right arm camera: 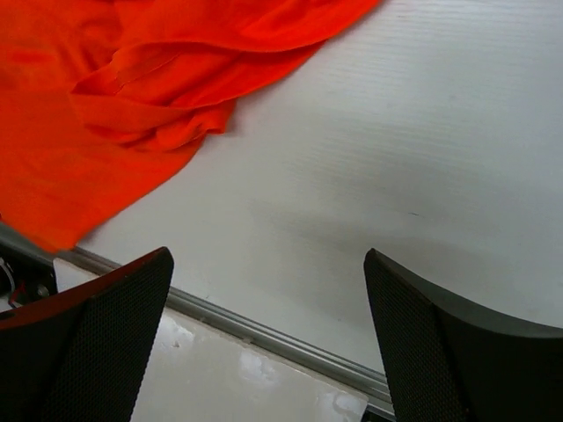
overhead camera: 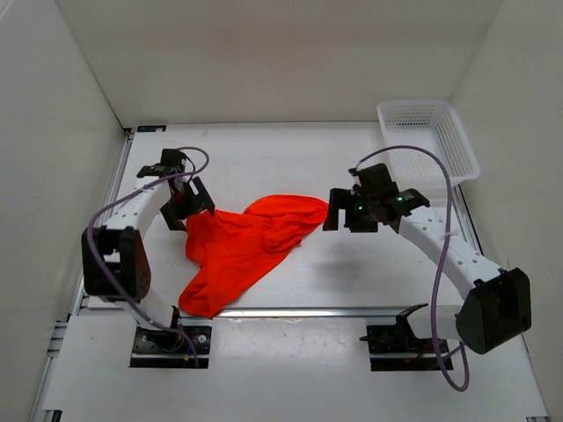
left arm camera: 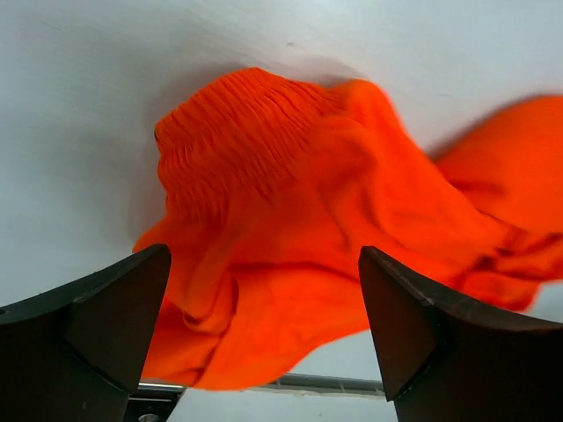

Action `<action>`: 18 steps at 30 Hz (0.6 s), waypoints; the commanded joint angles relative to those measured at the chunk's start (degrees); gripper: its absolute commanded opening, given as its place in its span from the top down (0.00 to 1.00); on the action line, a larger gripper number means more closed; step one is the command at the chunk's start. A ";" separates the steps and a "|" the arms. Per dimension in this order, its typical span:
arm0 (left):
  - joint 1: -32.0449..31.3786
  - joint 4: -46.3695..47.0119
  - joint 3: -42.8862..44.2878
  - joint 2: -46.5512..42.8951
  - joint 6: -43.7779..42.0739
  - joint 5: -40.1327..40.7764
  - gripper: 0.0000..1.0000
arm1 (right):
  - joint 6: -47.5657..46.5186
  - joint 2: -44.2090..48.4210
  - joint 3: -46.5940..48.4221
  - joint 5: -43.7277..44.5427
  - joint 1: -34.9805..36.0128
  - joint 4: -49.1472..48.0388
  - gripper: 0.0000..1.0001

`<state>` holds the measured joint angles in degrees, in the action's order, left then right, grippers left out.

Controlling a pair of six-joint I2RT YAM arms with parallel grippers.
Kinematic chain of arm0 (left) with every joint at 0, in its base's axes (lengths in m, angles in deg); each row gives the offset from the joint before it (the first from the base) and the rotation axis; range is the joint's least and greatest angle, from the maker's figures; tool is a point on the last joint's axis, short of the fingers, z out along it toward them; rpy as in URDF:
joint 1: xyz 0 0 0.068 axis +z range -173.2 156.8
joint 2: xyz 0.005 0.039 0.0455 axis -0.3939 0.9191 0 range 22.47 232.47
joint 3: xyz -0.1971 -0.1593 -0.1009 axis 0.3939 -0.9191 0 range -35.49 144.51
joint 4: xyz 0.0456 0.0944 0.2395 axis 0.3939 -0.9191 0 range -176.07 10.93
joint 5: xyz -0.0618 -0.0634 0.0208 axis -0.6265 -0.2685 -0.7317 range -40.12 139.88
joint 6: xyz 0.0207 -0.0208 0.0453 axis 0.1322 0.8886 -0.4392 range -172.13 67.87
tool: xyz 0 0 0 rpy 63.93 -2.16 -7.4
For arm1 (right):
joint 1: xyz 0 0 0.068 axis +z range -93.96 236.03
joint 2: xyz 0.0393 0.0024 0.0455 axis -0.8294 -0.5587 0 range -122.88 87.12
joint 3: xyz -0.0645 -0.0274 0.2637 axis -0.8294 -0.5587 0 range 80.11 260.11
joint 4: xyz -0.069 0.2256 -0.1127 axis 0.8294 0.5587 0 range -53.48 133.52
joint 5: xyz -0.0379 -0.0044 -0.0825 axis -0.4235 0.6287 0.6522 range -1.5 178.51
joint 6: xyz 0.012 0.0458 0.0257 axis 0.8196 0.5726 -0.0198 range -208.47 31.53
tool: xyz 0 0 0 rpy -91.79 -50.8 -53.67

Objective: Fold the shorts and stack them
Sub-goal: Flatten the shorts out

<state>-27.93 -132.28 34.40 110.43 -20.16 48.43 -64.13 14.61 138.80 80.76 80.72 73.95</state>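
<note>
The orange-red shorts (overhead camera: 244,244) lie crumpled on the white table, between the two arms and running toward the front edge. No drawstring shows. My left gripper (overhead camera: 189,204) is open at the shorts' left end. In the left wrist view the gathered waistband (left arm camera: 237,123) lies ahead of the open fingers (left arm camera: 106,308), and nothing is held. My right gripper (overhead camera: 345,214) is open and empty beside the shorts' right edge. In the right wrist view the shorts (right arm camera: 106,105) fill the upper left, and bare table lies between the fingers (right arm camera: 440,343).
A white mesh basket (overhead camera: 428,138) stands at the back right corner. White walls close in the table on the left, back and right. A metal rail (overhead camera: 352,310) runs along the table's front edge; it also shows in the right wrist view (right arm camera: 264,330).
</note>
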 commanded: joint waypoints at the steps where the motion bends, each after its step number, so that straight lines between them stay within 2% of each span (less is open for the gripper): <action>1: 1.13 5.39 -1.86 4.75 -0.94 -3.02 0.00 | -0.26 -2.36 4.14 -1.48 6.83 -2.27 0.07; 3: 1.13 5.92 -1.86 7.74 -1.55 -3.56 0.02 | 0.35 -5.69 4.93 -1.48 12.54 -2.88 0.05; 5: 1.13 5.93 -1.34 9.24 -2.25 -4.08 0.10 | 0.88 -8.77 6.60 -0.95 16.51 -3.59 0.05; 7: 1.13 6.45 0.07 10.39 -2.87 -5.31 0.46 | 1.59 -14.04 10.28 -0.43 22.66 -4.73 0.05; 9: 1.13 6.45 1.64 11.09 -4.10 -7.50 0.89 | 1.59 -19.82 16.58 -0.43 29.41 -4.73 0.04; 12: 1.13 5.93 2.18 10.57 -4.10 -8.21 0.90 | 0.27 -27.58 25.81 2.29 37.76 -4.73 0.03; 15: 1.65 5.93 2.18 9.16 -4.10 -8.21 0.90 | 0.27 -36.01 31.99 3.53 43.05 -4.73 0.03; 18: 1.66 5.93 2.18 8.63 -4.10 -8.83 0.90 | 1.15 -44.01 38.50 3.53 44.91 -5.44 0.04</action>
<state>-26.66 -127.25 34.96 122.78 -23.70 41.69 -63.28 -24.71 173.23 82.77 124.61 68.84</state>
